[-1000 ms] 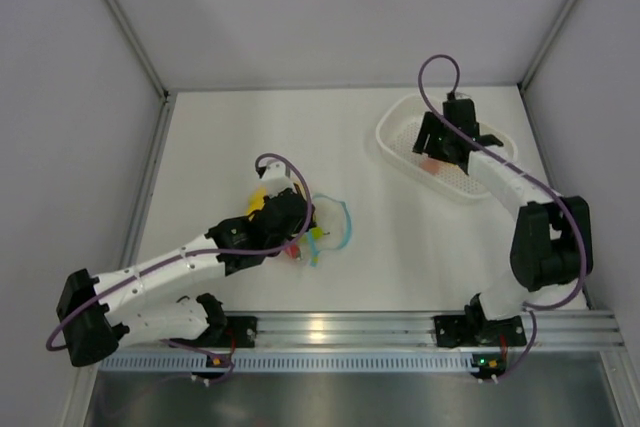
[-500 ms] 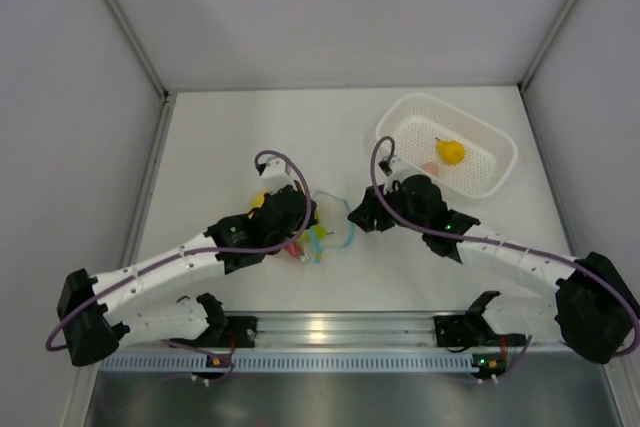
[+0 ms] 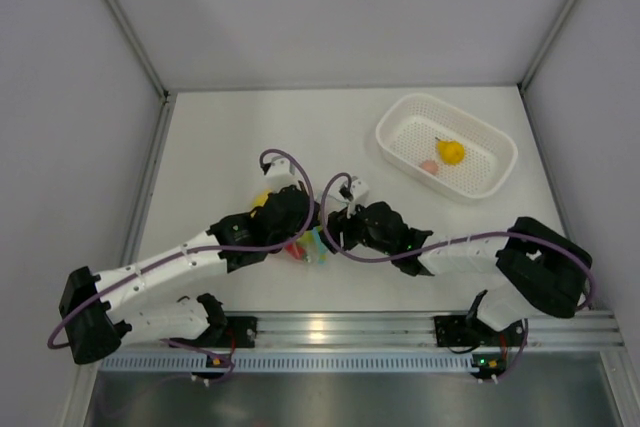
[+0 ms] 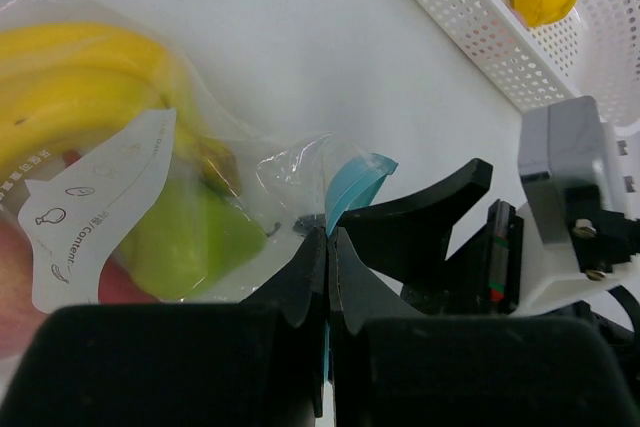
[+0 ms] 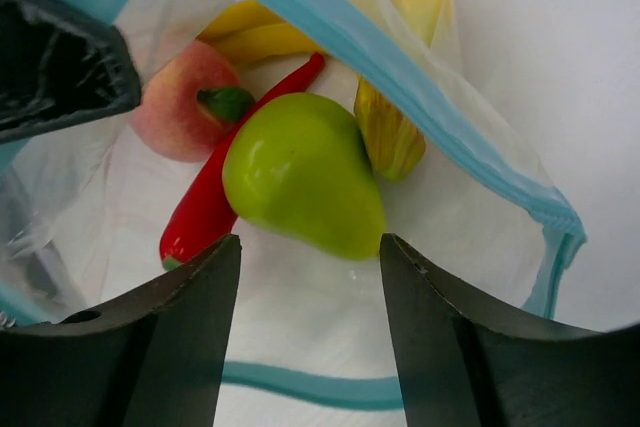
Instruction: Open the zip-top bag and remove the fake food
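The zip-top bag (image 4: 290,162) lies on the white table (image 3: 220,137) at the lower middle of the top view, between the 2 wrists, with its mouth gaping. The left gripper (image 4: 328,237) is clamped tight on the bag's edge: in its wrist view the 2 black fingers meet, with the light blue zip strip (image 4: 352,179) and a fold of clear plastic pinched between them. The right gripper (image 5: 310,247) stands at the bag's mouth with its fingers apart, holding nothing. In its wrist view they frame the lower edge of the picture, and the bag's opening fills the rest.

Inside the bag, at the middle of that view, lies the green pear (image 5: 300,172). The red chili pepper (image 5: 215,197) lies against its left side. A pink round fruit (image 5: 178,102) with a green stem end sits to the upper left, and the yellow banana bunch (image 5: 262,35) runs along the top, behind the pear. A ribbed yellow piece (image 5: 385,137) lies just right of the pear; what it is I cannot tell.

The white perforated basket (image 3: 388,137) stands well apart in the upper right of the top view, with a small yellow-orange fruit (image 3: 450,152) and a pink piece (image 3: 428,166) lying in it, just beside each other
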`<action>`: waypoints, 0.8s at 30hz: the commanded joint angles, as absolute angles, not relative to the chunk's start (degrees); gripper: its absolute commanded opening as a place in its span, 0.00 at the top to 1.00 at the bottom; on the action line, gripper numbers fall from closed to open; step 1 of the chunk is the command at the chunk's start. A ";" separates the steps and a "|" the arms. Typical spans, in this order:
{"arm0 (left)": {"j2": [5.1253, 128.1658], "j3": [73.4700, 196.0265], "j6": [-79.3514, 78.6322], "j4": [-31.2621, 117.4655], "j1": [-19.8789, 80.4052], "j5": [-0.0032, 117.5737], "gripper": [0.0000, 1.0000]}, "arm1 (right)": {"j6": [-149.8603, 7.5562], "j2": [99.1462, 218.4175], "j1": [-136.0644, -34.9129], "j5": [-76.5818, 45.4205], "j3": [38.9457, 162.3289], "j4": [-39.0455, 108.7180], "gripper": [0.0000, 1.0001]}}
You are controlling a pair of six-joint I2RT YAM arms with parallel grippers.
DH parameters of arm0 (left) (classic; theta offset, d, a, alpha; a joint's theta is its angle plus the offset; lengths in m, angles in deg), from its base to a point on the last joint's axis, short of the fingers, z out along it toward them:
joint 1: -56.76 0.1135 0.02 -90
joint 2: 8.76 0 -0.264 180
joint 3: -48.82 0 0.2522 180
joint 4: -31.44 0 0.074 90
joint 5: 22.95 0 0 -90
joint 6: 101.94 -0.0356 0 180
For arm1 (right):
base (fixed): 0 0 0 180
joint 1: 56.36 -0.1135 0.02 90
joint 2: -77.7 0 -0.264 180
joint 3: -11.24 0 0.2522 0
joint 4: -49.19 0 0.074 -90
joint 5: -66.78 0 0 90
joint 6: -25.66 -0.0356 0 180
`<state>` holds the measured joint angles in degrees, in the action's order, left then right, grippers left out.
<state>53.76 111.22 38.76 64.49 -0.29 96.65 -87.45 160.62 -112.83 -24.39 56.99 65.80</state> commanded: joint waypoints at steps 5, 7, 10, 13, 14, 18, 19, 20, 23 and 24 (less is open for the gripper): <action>53.47 111.71 39.12 62.70 -0.46 95.70 1.00 | -91.66 168.74 -116.04 -34.73 60.42 82.10 0.35; 53.29 111.27 39.30 62.78 -0.46 95.52 1.00 | -93.86 169.89 -116.39 -35.44 60.86 83.59 0.31; 53.29 110.39 39.39 62.70 -0.45 95.17 1.00 | -95.10 171.83 -116.74 -35.70 62.00 83.95 0.27; 53.55 109.25 39.39 62.78 -0.54 94.91 1.00 | -94.31 174.89 -117.27 -36.14 64.63 81.23 0.22; 53.64 108.99 39.39 62.78 -0.54 94.91 1.00 | -94.13 175.60 -117.44 -36.32 65.25 80.27 0.21; 53.64 108.11 39.48 62.78 -0.46 94.91 1.00 | -94.22 180.00 -117.62 -35.71 66.84 79.02 0.17; 53.64 108.02 39.56 62.78 -0.54 94.99 1.00 | -94.22 181.05 -117.62 -35.53 67.10 78.94 0.17; 53.64 107.84 39.48 62.78 -0.46 95.00 1.00 | -94.39 182.89 -117.53 -35.27 67.54 79.02 0.17; 53.38 107.32 39.39 62.78 -0.45 95.17 1.00 | -94.92 185.97 -117.53 -35.26 67.89 80.42 0.17; 53.29 107.14 39.39 62.87 -0.45 95.08 1.00 | -94.84 186.50 -117.45 -35.26 67.72 80.95 0.16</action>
